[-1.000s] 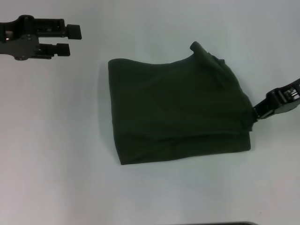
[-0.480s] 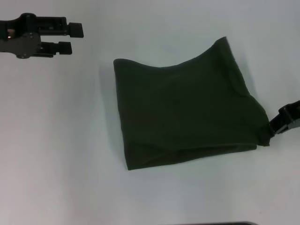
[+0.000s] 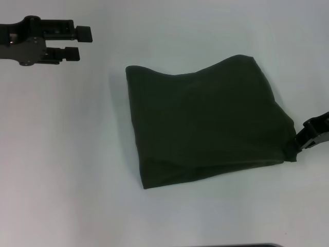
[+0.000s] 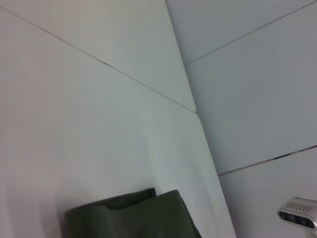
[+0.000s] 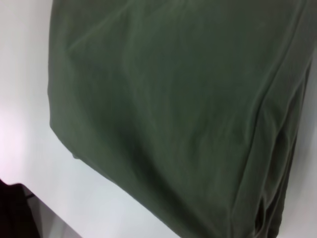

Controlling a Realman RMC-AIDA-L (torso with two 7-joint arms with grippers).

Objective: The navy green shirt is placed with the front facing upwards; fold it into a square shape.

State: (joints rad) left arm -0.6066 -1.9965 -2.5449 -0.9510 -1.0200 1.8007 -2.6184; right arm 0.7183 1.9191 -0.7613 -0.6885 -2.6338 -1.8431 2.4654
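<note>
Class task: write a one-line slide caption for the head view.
Right hand grips the folded navy green shirt at its corner; left hand hovers apart.

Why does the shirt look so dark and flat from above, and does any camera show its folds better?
Head view: even light leaves the shirt nearly shadowless on the white table, with the right gripper at its corner. Right wrist view: close up, soft and slightly blurred, creases show. Left wrist view: only a corner appears.
</note>
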